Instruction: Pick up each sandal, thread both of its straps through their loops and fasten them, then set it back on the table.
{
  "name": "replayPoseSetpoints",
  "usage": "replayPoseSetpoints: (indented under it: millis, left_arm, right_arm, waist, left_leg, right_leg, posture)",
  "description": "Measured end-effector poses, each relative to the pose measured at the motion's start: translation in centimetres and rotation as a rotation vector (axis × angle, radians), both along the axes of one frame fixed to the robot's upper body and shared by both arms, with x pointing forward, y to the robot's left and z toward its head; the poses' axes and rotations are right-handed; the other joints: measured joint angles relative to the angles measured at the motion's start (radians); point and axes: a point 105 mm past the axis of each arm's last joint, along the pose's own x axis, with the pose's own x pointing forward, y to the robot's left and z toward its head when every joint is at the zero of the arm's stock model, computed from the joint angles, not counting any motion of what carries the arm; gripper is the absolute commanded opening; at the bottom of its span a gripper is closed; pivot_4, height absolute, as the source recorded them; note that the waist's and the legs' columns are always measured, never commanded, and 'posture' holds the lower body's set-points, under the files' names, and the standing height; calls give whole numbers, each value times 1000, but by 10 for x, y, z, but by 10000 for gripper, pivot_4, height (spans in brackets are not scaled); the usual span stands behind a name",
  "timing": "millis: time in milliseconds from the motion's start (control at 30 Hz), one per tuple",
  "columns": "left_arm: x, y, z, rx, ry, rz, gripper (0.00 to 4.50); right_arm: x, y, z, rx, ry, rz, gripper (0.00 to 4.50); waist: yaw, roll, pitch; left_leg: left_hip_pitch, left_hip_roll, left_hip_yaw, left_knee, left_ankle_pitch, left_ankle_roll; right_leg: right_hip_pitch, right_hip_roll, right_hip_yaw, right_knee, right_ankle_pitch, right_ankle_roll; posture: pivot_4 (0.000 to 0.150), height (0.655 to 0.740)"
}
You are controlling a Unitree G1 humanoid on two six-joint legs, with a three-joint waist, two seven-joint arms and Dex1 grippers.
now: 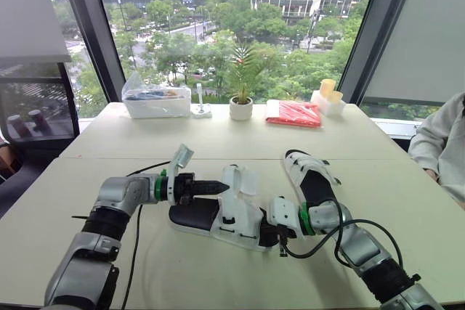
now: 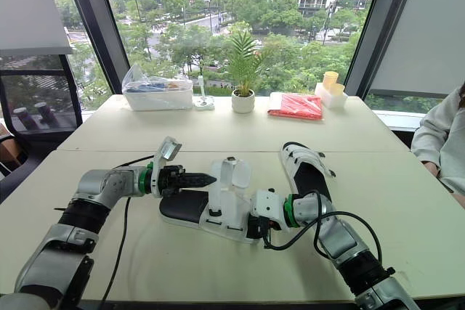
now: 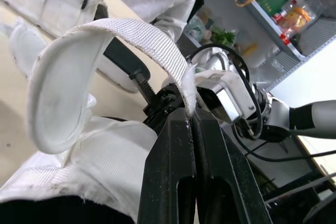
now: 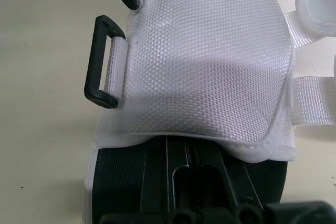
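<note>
Left eye: sandal (image 1: pixel 211 217) lay lower centre on the surface (image 1: pixel 218 143), left claw (image 1: pixel 221 188) pinched shut on its raised strap (image 1: pixel 236 178), right claw (image 1: pixel 276 235) clamped on its sole end; left wrist: strap arched over closed claw; right wrist: black loop (image 4: pixel 102 61) sat upper left.

sandal (image 1: pixel 231 217): white woven upper, black sole | strap (image 3: pixel 131 32): white weave | loop (image 4: pixel 102 61): black | left fingers (image 3: pixel 168 182): black
</note>
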Motion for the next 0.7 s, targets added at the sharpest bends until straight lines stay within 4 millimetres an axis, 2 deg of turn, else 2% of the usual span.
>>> replayPoseSetpoints:
  millis: [233,700]
  left_arm:
    - [-5,-2,-7,35,1,-46,116]
    - [2,-8,-10,18,-8,-31,116]
  right_arm:
    - [0,0,0,0,-1,0,0]
    - [-2,1,1,-4,-11,-4,0]
  waist:
    - [0,0,0]
    - [-1,0,0]
  left_leg:
    - [0,0,0,0,0,0]
    - [-5,0,0,0,0,0]
  right_leg:
    - [0,0,0,0,0,0]
    - [-5,0,0,0,0,0]
  posture:
    - [1500,7374]
    - [1500,7374]
